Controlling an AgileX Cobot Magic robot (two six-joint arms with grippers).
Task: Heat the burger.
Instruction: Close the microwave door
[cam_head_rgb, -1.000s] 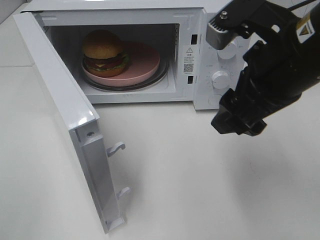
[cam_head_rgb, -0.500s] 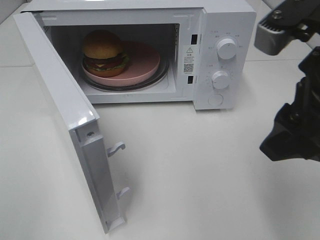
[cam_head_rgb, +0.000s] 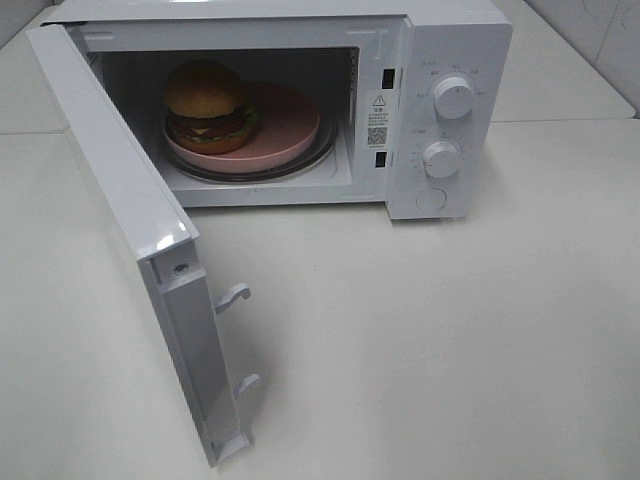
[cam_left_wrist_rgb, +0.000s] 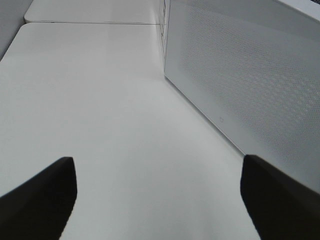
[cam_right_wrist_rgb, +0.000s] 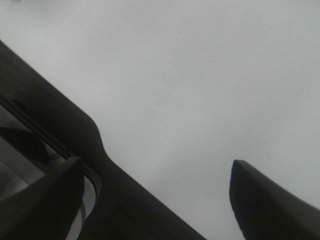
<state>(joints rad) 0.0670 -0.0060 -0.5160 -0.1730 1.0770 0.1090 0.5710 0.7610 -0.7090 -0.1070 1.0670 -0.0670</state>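
- The burger (cam_head_rgb: 206, 103) sits on a pink plate (cam_head_rgb: 291, 124), towards the plate's left side, inside the microwave (cam_head_rgb: 452, 40).
- The plate rests on the glass tray (cam_head_rgb: 325, 152) in the oven's cavity.
- The microwave door (cam_head_rgb: 108, 178) stands wide open, swung out to the left, with its two latch hooks pointing to the right.
- On the control panel to the right of the cavity are an upper knob (cam_head_rgb: 454, 100) and a lower knob (cam_head_rgb: 440, 158), with a round button just beneath them.
- No arm shows in the high view.
- The left fingers (cam_left_wrist_rgb: 40, 200) are spread wide with nothing between them, hanging above bare bench beside a white panel with a fine dotted mesh.
- The right fingers (cam_right_wrist_rgb: 272, 205) are likewise spread and empty, over plain bench, with a dark slanting band crossing one corner of that view.
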